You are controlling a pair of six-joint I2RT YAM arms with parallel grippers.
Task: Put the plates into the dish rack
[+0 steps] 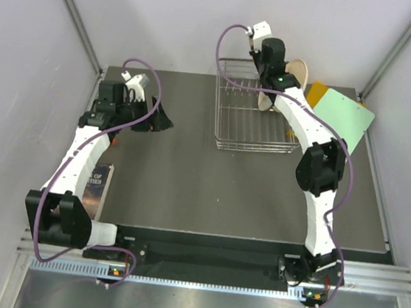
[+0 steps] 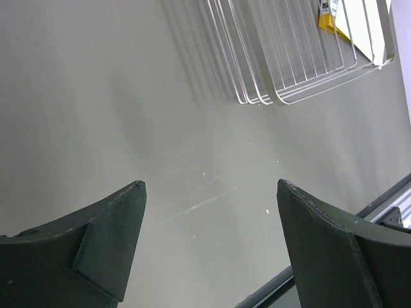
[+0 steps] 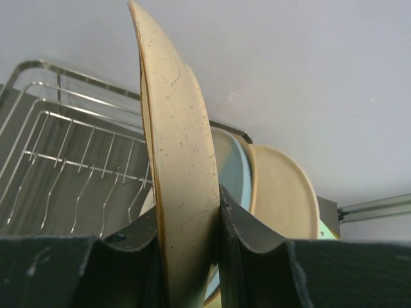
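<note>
Top view, R arm: reaching out to the far R end of the dish rack point(image 1: 254, 148); R gripper point(image 1: 268, 58) is hanging above it w/ a tan plate point(image 1: 299, 66) standing on edge
Top view, rack contents: tan shapes are showing thru the wires under the arm, prob. plate rims; count not readable here
Top view, L arm: L gripper point(image 1: 156, 115) is sitting well apart from the rack, over bare table point(image 1: 186, 189)
Top view, other: green board point(image 1: 344, 114) and orange board point(image 1: 316, 92) are lying just R of the rack; book point(image 1: 98, 185) at L edge
L wrist view: L gripper point(image 2: 210, 192) is standing wide, released, holding nothing; only table below, rack corner point(image 2: 302, 58) at top R
R wrist view, grip: R gripper point(image 3: 189, 218) is clenching the lower rim of the tan plate point(image 3: 180, 141), which is standing upright w/ a slight lean
R wrist view, behind: a light-blue plate, a tan plate and a cream plate point(image 3: 282, 192) are standing on edge just beyond the held one; tines to the L are showing bare
Progress (judgement): at least three plates are looking racked, a fourth is going in but not yet let go
</note>
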